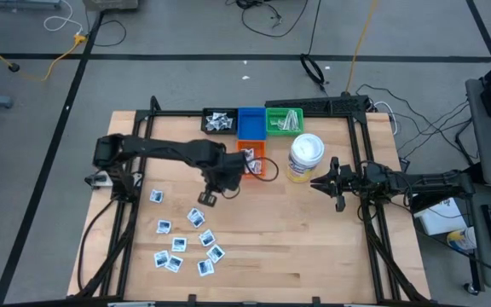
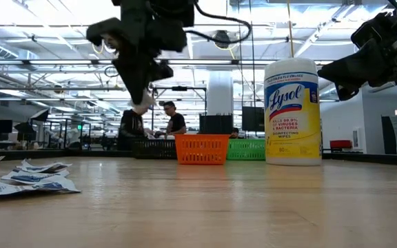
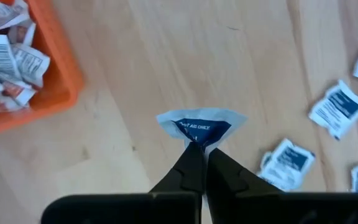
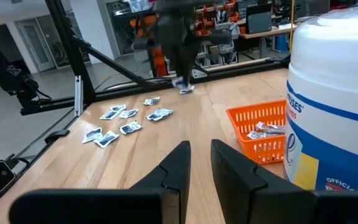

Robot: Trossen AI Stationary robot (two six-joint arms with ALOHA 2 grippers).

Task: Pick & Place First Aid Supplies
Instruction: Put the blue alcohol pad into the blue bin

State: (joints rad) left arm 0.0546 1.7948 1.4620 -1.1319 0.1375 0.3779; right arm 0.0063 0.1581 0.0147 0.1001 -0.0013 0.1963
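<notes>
Several first aid supplies, small white packets (image 1: 196, 217) with blue print, lie flat on the wooden table (image 1: 314, 247) at its near left. My left gripper (image 3: 199, 149) hangs over the table's middle, pointing down, shut on one such packet (image 3: 201, 124); the low view shows this packet (image 2: 141, 108) well above the tabletop. An orange bin (image 1: 254, 158) holding red-printed packets stands just beyond it. My right gripper (image 4: 199, 163) waits level at the right, beside a wipes canister (image 1: 305, 158), fingers slightly apart with nothing between them. My left gripper pinches the blue-printed packet by one edge (image 3: 197, 140), between its two fingertips. The fingers come from above, pointing down. The packet is lifted clear of the table and hangs below the fingertips, its printed face puckered in toward the pinch.
At the far edge stand a black bin (image 1: 220, 122) with packets, a blue bin (image 1: 250, 124) and a green bin (image 1: 284, 121). The black frame rails (image 1: 373, 230) run along both sides. Bare wood lies in the middle and near right.
</notes>
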